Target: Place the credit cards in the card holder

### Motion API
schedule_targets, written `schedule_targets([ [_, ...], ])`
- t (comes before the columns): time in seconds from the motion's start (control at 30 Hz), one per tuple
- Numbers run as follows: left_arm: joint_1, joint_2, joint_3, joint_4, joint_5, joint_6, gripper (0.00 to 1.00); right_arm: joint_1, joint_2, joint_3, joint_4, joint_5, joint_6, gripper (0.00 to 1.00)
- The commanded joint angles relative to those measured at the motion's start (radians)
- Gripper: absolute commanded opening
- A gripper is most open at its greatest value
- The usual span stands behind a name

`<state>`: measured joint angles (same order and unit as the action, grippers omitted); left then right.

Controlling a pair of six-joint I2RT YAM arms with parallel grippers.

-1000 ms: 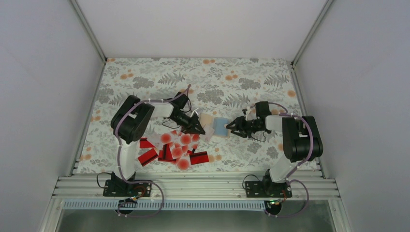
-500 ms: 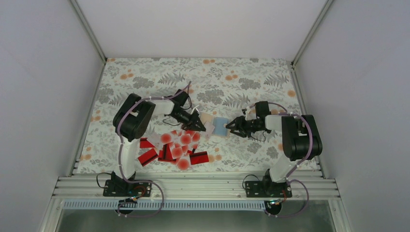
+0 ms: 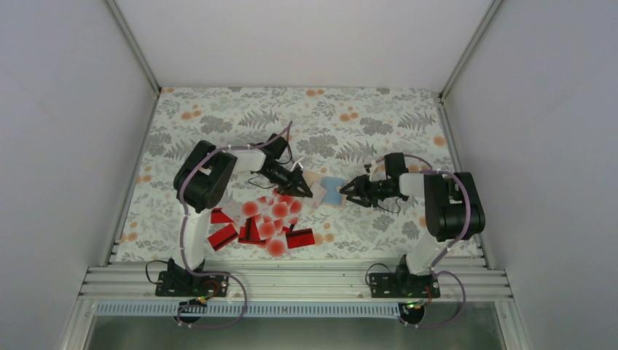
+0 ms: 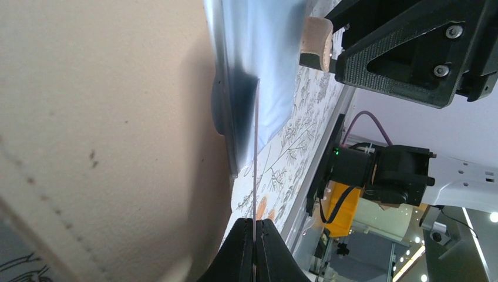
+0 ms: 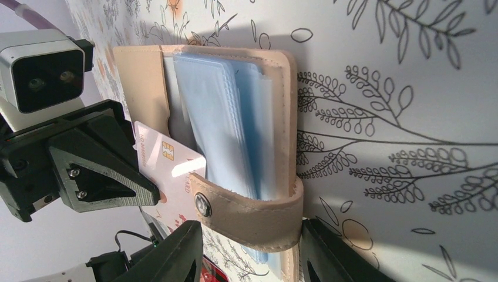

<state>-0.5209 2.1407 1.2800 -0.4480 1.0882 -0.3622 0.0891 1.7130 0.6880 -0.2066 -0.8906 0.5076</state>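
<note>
The card holder (image 3: pixel 326 189) lies open on the patterned mat between both arms, tan outside (image 5: pixel 279 111) with light blue sleeves (image 5: pixel 226 117). My right gripper (image 3: pixel 350 191) straddles its right side, one finger on each side of the snap strap (image 5: pixel 246 214), holding it. My left gripper (image 4: pixel 254 226) is shut on a white credit card (image 5: pixel 167 158), seen edge-on (image 4: pixel 256 153) in the left wrist view. The card's leading edge touches the blue sleeves (image 4: pixel 264 70). More credit cards (image 3: pixel 266 222), red and white-dotted, lie in a loose pile near the left arm.
The left gripper (image 5: pixel 88 170) sits close to the holder's left side, facing the right gripper (image 4: pixel 411 47). White walls enclose the mat on three sides. A metal rail (image 3: pixel 291 281) runs along the near edge by the arm bases.
My left gripper has crept slightly back and to the right, bringing the card closer to the holder. The right gripper and the holder have stayed in place.
</note>
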Motion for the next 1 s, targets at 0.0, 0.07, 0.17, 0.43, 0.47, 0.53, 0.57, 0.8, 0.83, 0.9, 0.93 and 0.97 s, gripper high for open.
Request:
schedule_targets([
  [0.0, -0.001, 0.012, 0.018, -0.017, -0.015, 0.031, 0.02, 0.001, 0.058, -0.021, -0.05, 0.14, -0.001, 0.43],
  [0.07, 0.0, -0.005, 0.016, -0.023, -0.031, 0.038, 0.02, 0.0, 0.058, -0.021, -0.05, 0.14, -0.002, 0.43],
  [0.17, 0.005, -0.033, 0.008, -0.031, -0.058, 0.047, 0.02, 0.001, 0.056, -0.023, -0.051, 0.143, -0.004, 0.43],
  [0.43, 0.02, -0.06, -0.019, -0.008, -0.064, 0.048, 0.02, 0.001, 0.06, -0.024, -0.051, 0.142, -0.006, 0.43],
  [0.47, 0.02, -0.059, -0.016, -0.008, -0.063, 0.047, 0.02, 0.0, 0.061, -0.024, -0.051, 0.141, -0.006, 0.43],
  [0.53, 0.021, -0.048, -0.011, -0.007, -0.054, 0.047, 0.02, 0.001, 0.061, -0.024, -0.052, 0.14, -0.007, 0.43],
  [0.57, 0.02, -0.043, -0.01, -0.006, -0.048, 0.046, 0.02, 0.001, 0.061, -0.023, -0.053, 0.14, -0.007, 0.43],
  [0.8, 0.02, -0.028, -0.004, 0.02, 0.004, 0.039, 0.02, 0.0, 0.064, -0.018, -0.059, 0.144, -0.012, 0.43],
  [0.83, 0.019, -0.024, -0.002, 0.019, 0.005, 0.039, 0.02, 0.0, 0.065, -0.018, -0.059, 0.142, -0.012, 0.43],
  [0.9, 0.018, -0.023, -0.005, 0.03, 0.013, 0.03, 0.02, 0.0, 0.066, -0.017, -0.059, 0.142, -0.012, 0.43],
  [0.93, 0.017, -0.022, -0.004, 0.031, 0.011, 0.028, 0.03, 0.0, 0.067, -0.016, -0.059, 0.142, -0.012, 0.43],
  [0.97, 0.016, -0.02, -0.001, 0.029, 0.007, 0.029, 0.02, 0.0, 0.067, -0.015, -0.059, 0.142, -0.013, 0.43],
])
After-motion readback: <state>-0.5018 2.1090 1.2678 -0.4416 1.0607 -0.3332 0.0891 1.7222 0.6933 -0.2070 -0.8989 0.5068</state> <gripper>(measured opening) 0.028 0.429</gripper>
